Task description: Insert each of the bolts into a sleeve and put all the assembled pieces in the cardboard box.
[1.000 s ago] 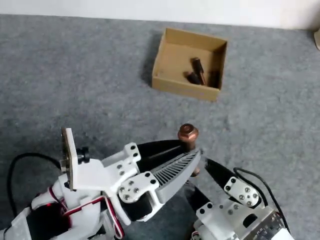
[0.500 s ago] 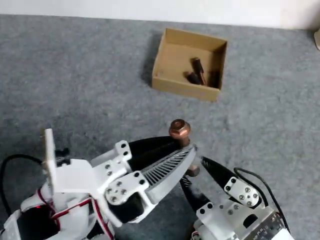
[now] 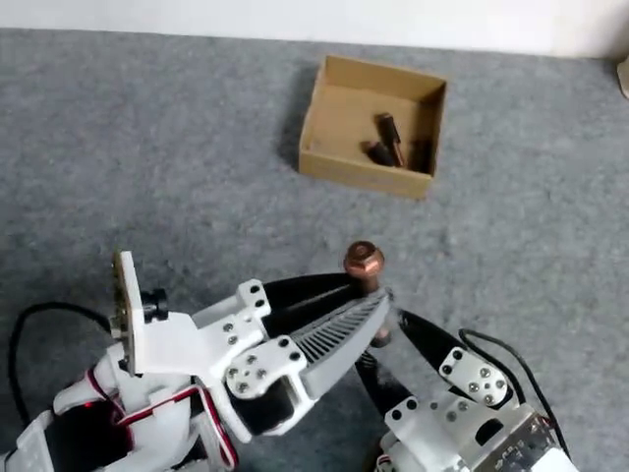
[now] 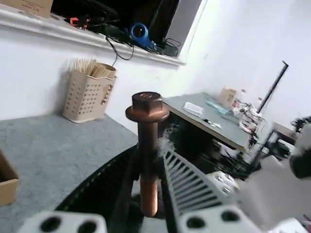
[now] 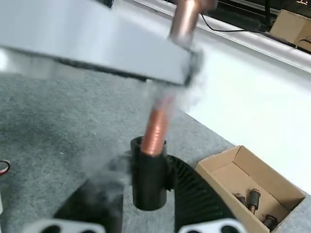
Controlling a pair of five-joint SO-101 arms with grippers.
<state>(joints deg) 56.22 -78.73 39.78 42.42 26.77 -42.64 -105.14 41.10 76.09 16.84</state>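
My left gripper [image 3: 369,300] is shut on a copper bolt [image 3: 364,264], held upright with its hex head on top; in the left wrist view the bolt [image 4: 146,150] stands between the black and white fingers. My right gripper [image 5: 150,187] is shut on a black sleeve [image 5: 149,172], held just below. The bolt's shank [image 5: 158,124] reaches down to the sleeve's open mouth. The cardboard box [image 3: 334,162] sits at the far middle of the grey carpet with assembled pieces [image 3: 388,140] inside; it appears as box [image 5: 286,189] in the right wrist view.
Grey carpet [image 3: 147,147] spreads all around the arms and the box. A white wall edge [image 3: 295,20] runs along the far side. The right arm's body [image 3: 472,413] sits at the near right, close beside the left arm.
The left arm swung left with the bolt half a second ago, then came back right and slightly down, so the bolt stands again over the sleeve. The right arm held still.
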